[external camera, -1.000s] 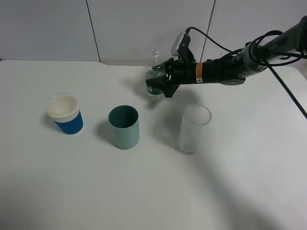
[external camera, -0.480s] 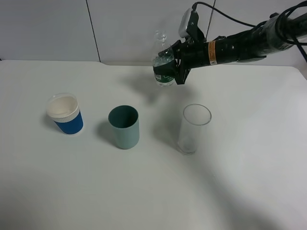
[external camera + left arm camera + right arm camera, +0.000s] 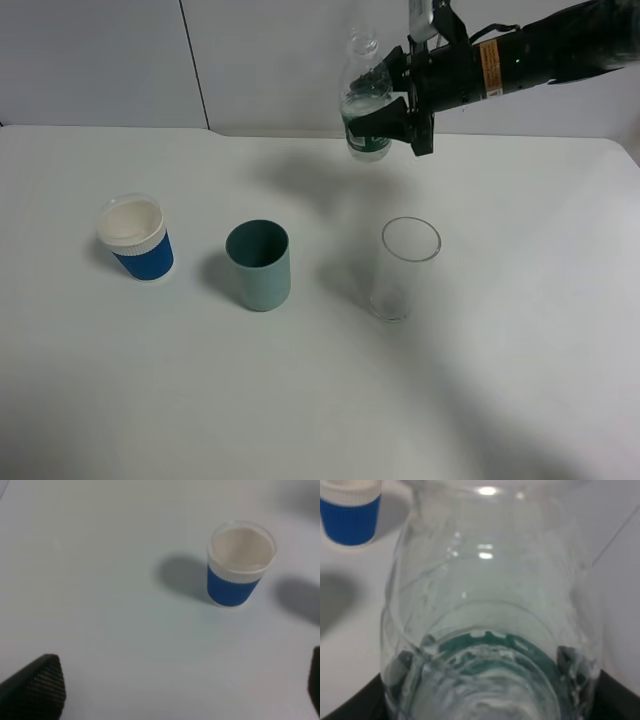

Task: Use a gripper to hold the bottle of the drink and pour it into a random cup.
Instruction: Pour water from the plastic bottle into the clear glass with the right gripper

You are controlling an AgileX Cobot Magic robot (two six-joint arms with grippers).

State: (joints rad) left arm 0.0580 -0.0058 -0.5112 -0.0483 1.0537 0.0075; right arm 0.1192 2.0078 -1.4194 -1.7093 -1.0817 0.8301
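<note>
My right gripper (image 3: 392,118) is shut on the bottle of the drink (image 3: 366,96), a small clear bottle with a green label, held upright high above the table near the back wall. The bottle fills the right wrist view (image 3: 485,610). The tall clear cup (image 3: 405,268) stands on the table below and slightly right of the bottle. My left gripper shows only as two black fingertips (image 3: 37,685) spread wide at the corners of the left wrist view, empty above the table.
A teal cup (image 3: 259,264) stands left of the clear cup. A blue cup with a white rim (image 3: 135,239) stands at the far left, also in the left wrist view (image 3: 239,565) and the right wrist view (image 3: 350,511). The white table (image 3: 300,400) spreads in front.
My right gripper has lifted the bottle off the table and carried it up and to the right, toward the space above the clear cup. The cups have not moved.
</note>
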